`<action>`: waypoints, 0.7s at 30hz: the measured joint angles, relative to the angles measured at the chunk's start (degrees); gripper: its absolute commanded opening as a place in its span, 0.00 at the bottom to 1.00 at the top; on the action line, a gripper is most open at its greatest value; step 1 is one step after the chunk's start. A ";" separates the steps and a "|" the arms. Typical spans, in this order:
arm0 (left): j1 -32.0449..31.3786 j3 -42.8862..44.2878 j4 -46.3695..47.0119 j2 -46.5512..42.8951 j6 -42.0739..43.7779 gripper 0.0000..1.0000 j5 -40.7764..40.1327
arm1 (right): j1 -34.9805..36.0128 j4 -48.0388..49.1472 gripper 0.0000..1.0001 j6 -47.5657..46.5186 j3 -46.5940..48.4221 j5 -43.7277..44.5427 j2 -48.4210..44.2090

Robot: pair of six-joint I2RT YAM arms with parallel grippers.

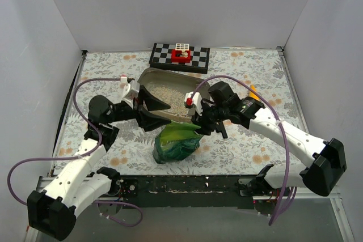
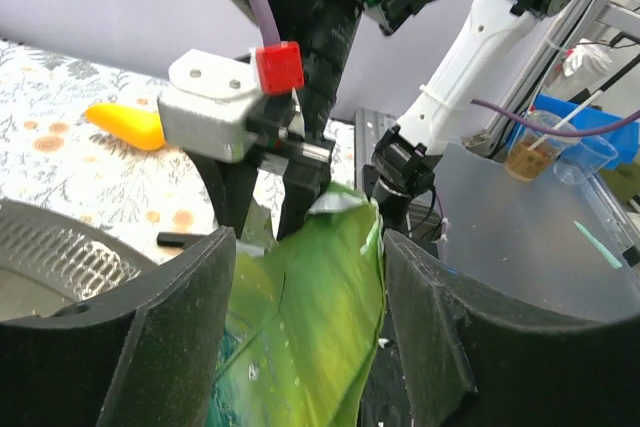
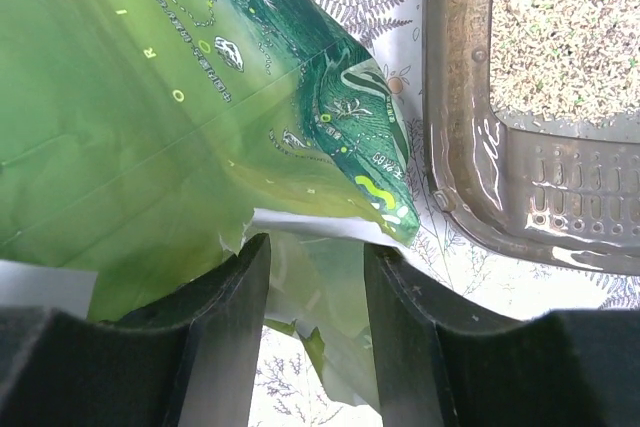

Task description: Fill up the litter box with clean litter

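White walls enclose a floral-patterned table.

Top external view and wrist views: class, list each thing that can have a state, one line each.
litter box, partly filled.
clean litter, loose inside the litter box.
green bag, upright, crumpled, top torn open.
left gripper, open, fingers clear of the green bag.
right gripper, open, fingers astride the bag's torn edge.
yellow scoop, lying on the table.

Litter box: near rim partly hidden, top view.
Green bag: cut off at left and top edges, right wrist view.
Scoop: mostly hidden behind right arm.
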 measured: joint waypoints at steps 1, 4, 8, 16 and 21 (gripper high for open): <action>-0.20 1.70 -1.09 0.90 0.61 0.60 0.74 | 0.00 0.20 0.51 0.20 -0.42 0.13 -0.59; -1.51 7.10 -6.62 4.13 4.15 0.61 1.79 | 0.00 0.31 0.51 0.48 -0.48 0.31 -0.94; -5.90 15.19 -20.37 8.37 12.07 0.61 0.63 | 0.00 0.28 0.51 0.79 -0.52 0.63 -1.01; -12.28 30.71 -48.89 13.03 24.92 0.59 -9.94 | 0.02 0.55 0.50 1.88 -0.94 2.34 -1.53; -21.03 37.62 -61.42 13.81 27.15 0.58 -23.56 | 0.04 1.05 0.50 2.73 -0.94 3.74 -1.25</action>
